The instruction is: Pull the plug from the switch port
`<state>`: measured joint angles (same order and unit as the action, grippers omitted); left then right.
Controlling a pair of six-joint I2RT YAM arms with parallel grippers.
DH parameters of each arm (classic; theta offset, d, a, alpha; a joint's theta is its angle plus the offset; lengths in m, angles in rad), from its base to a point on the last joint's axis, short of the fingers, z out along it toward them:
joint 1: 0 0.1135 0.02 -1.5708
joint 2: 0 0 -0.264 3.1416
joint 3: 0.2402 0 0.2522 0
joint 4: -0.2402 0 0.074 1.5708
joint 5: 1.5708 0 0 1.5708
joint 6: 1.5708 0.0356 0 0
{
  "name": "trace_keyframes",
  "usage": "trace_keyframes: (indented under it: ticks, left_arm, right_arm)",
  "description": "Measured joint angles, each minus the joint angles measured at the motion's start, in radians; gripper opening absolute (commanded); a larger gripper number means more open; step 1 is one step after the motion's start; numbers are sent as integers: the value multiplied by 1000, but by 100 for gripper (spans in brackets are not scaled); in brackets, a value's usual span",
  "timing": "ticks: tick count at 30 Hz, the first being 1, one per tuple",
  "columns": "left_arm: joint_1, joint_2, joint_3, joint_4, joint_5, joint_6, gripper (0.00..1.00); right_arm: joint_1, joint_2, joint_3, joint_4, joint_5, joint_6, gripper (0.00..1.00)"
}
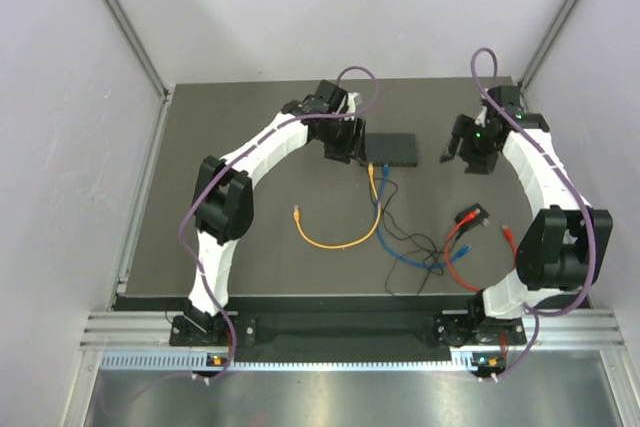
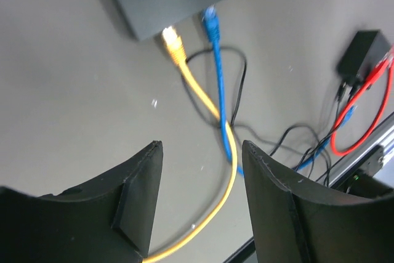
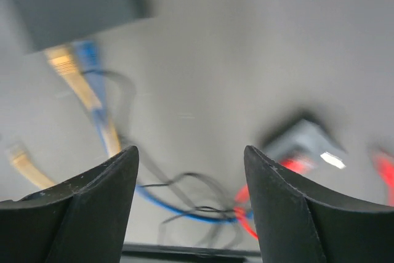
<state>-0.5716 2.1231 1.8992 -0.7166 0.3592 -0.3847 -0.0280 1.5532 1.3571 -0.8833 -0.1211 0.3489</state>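
Observation:
The flat black switch (image 1: 392, 150) lies at the back middle of the mat. Two plugs sit side by side in the ports on its near edge: a yellow plug (image 2: 173, 44) and a blue plug (image 2: 212, 26); both also show, blurred, in the right wrist view beside the switch (image 3: 74, 1). My left gripper (image 1: 340, 150) hovers just left of the switch, open (image 2: 201, 147), with only mat and cables under it. My right gripper (image 1: 458, 152) hangs right of the switch, open (image 3: 191, 152) and holding nothing.
A small black power adapter (image 1: 472, 216) with a thin black wire lies to the right on the mat. A loose red cable (image 1: 455, 252) and the blue cable (image 1: 410, 257) tangle near the front right. The yellow cable's free end (image 1: 298, 211) rests at centre left.

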Motion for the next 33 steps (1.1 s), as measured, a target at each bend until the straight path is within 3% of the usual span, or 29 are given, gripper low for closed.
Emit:
trace_keyframes:
  ticks: [6, 11, 14, 18, 22, 33]
  left_arm:
    - [0, 79, 73, 36, 37, -41, 59]
    - [0, 121, 76, 80, 43, -70, 59]
    - [0, 150, 88, 107, 44, -93, 59]
    - [0, 196, 130, 136, 44, -112, 59]
    - [0, 212, 138, 149, 45, -120, 59]
    - [1, 266, 166, 177, 58, -152, 59]
  right_arm:
    - [60, 52, -53, 196, -222, 67, 61]
    - [64, 72, -174, 395, -360, 153, 42]
    - [64, 135, -208, 517, -426, 201, 37]
    - [65, 220, -245, 649, -473, 258, 37]
    - [68, 263, -279, 757, -497, 301, 47]
    - [93, 341, -378, 1017, -537, 368, 38]
